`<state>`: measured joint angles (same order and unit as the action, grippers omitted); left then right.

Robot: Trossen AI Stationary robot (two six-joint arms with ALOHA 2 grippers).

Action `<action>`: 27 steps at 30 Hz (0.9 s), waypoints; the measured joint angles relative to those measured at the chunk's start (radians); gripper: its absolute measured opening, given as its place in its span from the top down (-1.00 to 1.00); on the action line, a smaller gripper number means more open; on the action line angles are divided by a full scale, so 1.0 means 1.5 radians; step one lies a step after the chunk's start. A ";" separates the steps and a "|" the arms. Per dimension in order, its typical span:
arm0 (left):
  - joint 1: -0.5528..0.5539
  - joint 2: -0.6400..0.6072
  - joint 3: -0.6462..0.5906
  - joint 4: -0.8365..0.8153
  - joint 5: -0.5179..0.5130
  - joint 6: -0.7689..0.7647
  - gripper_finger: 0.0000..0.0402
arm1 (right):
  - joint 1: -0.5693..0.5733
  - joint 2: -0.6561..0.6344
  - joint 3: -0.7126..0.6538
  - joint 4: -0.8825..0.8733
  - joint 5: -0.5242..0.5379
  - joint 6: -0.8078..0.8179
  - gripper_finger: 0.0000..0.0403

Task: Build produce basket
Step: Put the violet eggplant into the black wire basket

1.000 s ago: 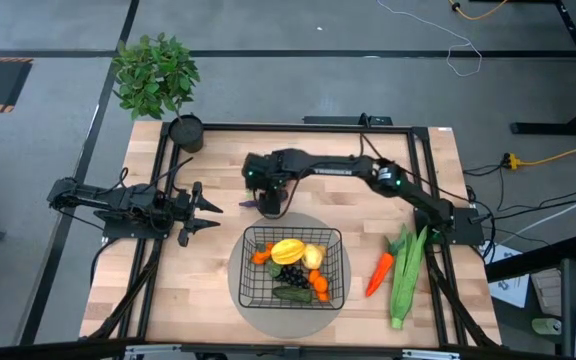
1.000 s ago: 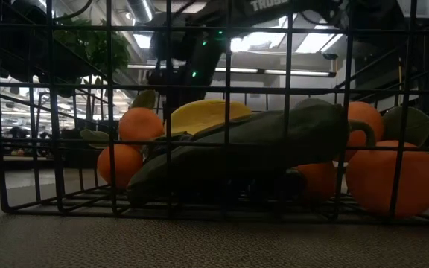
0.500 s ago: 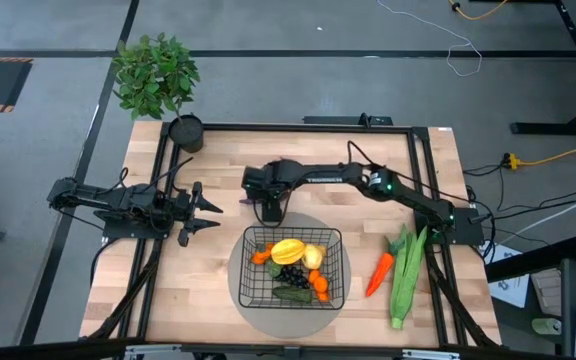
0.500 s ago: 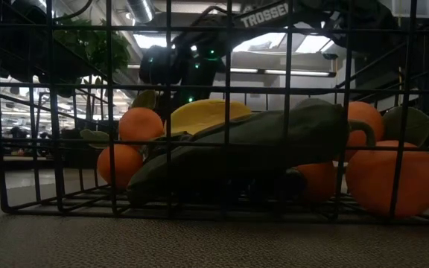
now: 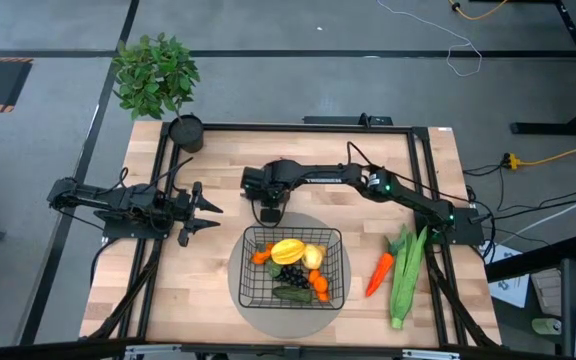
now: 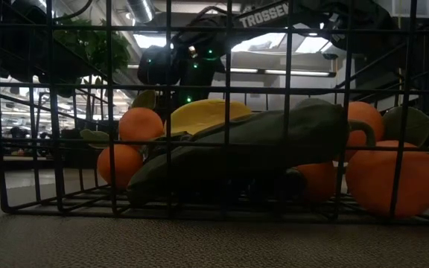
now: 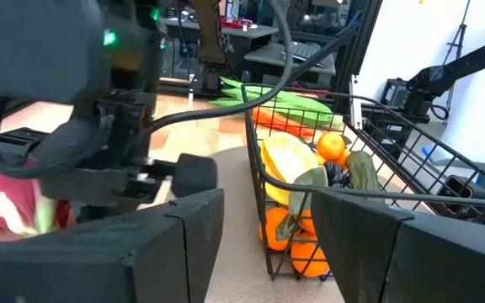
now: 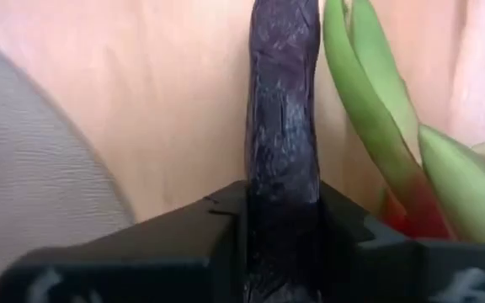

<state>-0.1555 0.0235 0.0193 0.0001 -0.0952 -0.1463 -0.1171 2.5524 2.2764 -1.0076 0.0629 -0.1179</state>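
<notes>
Wooden table holds the basket; behind it, right gripper clenches eggplant; left gripper gapes beside.

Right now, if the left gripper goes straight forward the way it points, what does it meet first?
Probably the right arm's wrist, low over the table just ahead of the left gripper. The black wire basket lies off to the side of that line, though depth is unclear.
</notes>
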 joint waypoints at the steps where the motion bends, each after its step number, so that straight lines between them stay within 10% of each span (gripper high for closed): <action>1: 0.000 0.000 0.000 0.000 0.000 0.000 0.16 | 0.003 0.001 0.012 -0.008 0.006 0.000 0.62; 27: 0.000 0.000 0.000 0.000 0.000 0.000 0.16 | 0.267 -0.322 0.054 -0.140 0.033 0.233 0.62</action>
<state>-0.1555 0.0235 0.0193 -0.0002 -0.0952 -0.1465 0.2829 2.0701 2.3570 -1.2182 0.1128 0.2320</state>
